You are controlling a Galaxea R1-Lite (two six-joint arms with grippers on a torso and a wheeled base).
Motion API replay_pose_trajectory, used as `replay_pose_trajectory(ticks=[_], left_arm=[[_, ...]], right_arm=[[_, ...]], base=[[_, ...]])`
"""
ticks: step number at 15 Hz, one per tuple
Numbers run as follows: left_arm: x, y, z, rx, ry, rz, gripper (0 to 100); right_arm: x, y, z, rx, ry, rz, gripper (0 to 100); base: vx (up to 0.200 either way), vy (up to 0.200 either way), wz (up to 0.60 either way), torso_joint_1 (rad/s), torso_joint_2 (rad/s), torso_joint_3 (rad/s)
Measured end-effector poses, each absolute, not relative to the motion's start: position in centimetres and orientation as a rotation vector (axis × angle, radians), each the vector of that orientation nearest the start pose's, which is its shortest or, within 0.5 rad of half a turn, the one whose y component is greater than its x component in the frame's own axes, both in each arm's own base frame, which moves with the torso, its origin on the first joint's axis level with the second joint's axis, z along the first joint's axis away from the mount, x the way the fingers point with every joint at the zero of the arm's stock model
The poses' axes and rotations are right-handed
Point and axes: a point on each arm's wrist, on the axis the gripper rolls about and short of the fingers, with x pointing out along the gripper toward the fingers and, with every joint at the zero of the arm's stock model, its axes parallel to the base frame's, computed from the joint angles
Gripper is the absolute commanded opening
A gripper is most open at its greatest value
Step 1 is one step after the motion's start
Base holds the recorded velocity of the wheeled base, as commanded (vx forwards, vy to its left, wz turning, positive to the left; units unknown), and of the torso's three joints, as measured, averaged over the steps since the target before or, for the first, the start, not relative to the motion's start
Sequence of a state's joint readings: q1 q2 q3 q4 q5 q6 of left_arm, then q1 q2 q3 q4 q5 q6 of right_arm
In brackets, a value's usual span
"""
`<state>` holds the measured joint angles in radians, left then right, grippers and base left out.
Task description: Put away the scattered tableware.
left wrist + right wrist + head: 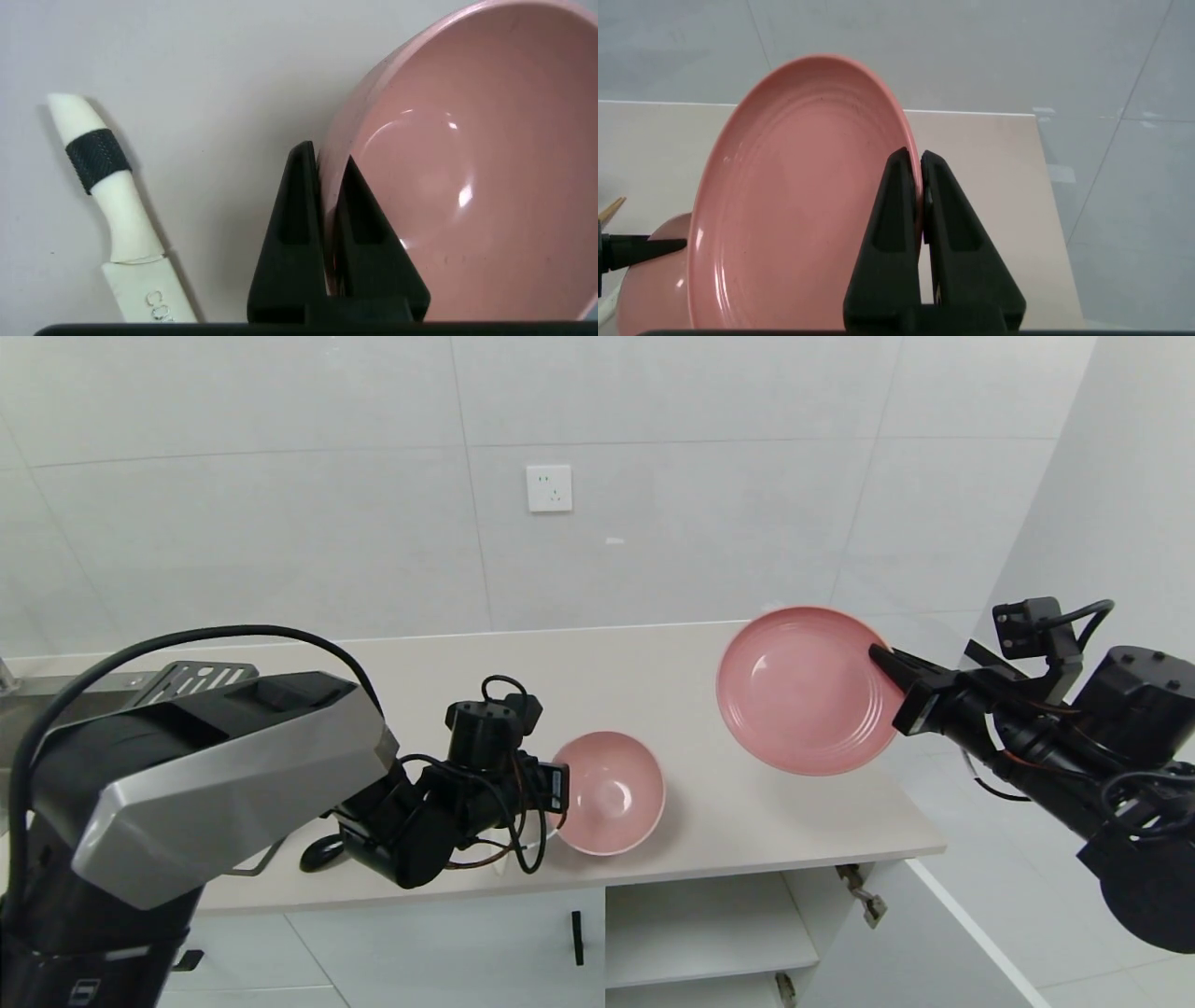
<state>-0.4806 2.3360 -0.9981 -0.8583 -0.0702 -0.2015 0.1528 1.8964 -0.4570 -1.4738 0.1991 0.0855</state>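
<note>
1. Right now you are mid-carry, with both arms loaded.
2. Your right gripper [882, 658] pinches the rim of the pink plate [794, 695], one finger on each face. The plate hangs tipped up on edge above the right end of the counter [653, 672], apart from its surface.
3. Your left gripper [560, 789] is pressed onto the rim of the pink bowl [611, 793], one finger inside and one outside. The bowl sits tilted near the counter's front edge, and you cannot tell whether its base has left the counter.
4. A white utensil [112, 215] with a black band lies flat on the counter just beside the bowl, and neither gripper touches it.
5. Below the counter's front the cabinet [709, 933] stands open, showing a shelf. That is probably where the tableware goes.
6. Your next move likely calls for bringing the plate down past the counter's front edge, levelling it and sliding it onto the shelf. Watch the plate's rim against the counter's edge, because a thin rim pinch may let it swing.
7. Let the bowl follow, well apart from the plate.
</note>
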Motion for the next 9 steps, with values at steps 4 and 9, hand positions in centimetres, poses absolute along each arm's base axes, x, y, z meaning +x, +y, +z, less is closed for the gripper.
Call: replay_pose_trajectory(ticks=[4,9], left_arm=[[36.6,-18.9,3.3,-0.104,0.493,-0.487,0],[37.4,-16.9,6.3,-0.134,0.407,-0.45,0]], right_arm=[[29.2,4.9,12.5,0.084,-0.021,0.353,0],[29.2,5.0,12.3,0.083,-0.014,0.353,0]], base=[[0.0,0.0,0.0,0.0,0.0,0.0],[0.0,0.0,0.0,0.0,0.0,0.0]])
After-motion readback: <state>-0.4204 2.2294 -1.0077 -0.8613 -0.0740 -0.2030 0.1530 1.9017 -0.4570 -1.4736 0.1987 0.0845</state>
